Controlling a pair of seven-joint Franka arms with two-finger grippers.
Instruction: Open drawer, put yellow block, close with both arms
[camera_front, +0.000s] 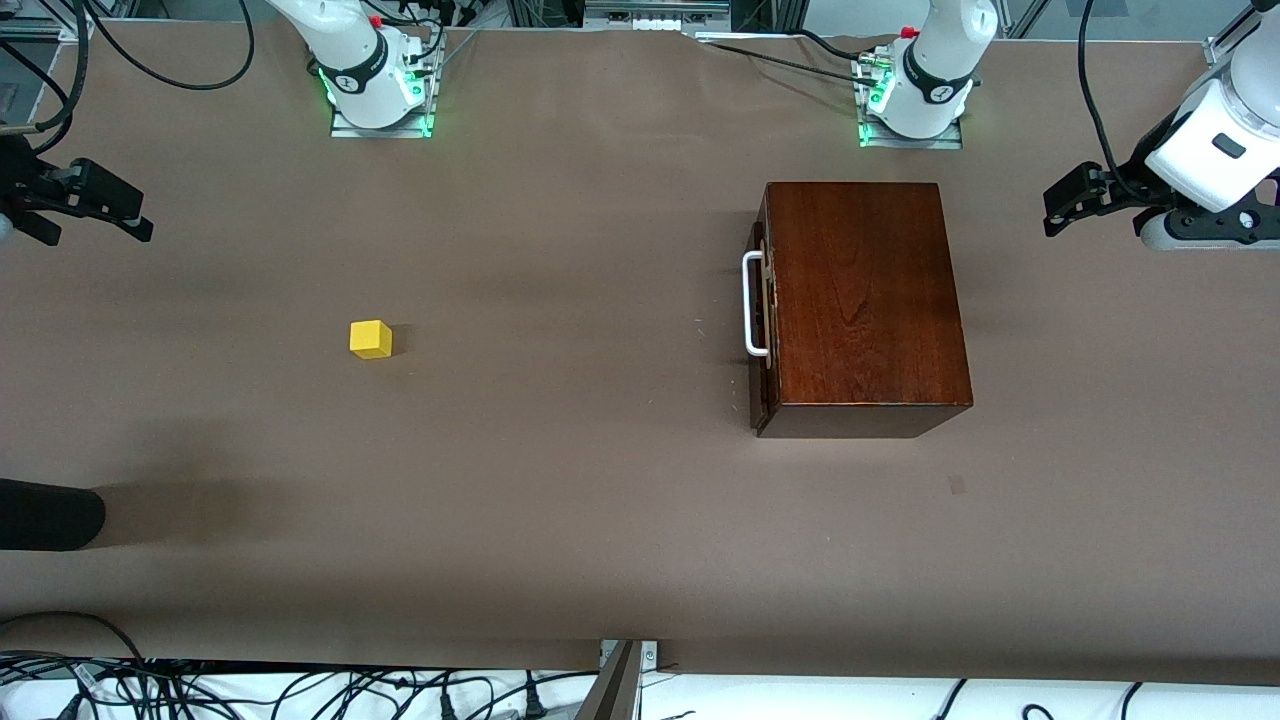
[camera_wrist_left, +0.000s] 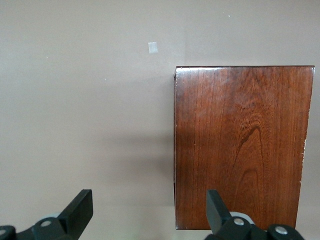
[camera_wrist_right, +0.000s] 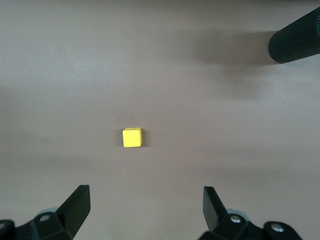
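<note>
The dark mahogany box (camera_front: 865, 300) stands at the left arm's end of the table. Its drawer (camera_front: 762, 330) is shut, and the white handle (camera_front: 752, 305) faces the right arm's end. The yellow block (camera_front: 370, 339) lies alone on the table toward the right arm's end. My left gripper (camera_front: 1055, 208) is open and empty, up in the air beside the box. In the left wrist view the gripper (camera_wrist_left: 148, 212) shows over the box top (camera_wrist_left: 240, 145) and its edge. My right gripper (camera_front: 98, 225) is open and empty. In the right wrist view the gripper (camera_wrist_right: 147, 210) is apart from the block (camera_wrist_right: 132, 137).
A black ribbed cylinder (camera_front: 45, 515) reaches in at the right arm's end of the table, nearer to the front camera than the block; it also shows in the right wrist view (camera_wrist_right: 295, 42). A small pale patch (camera_front: 957, 485) lies on the brown table cover (camera_front: 560, 450).
</note>
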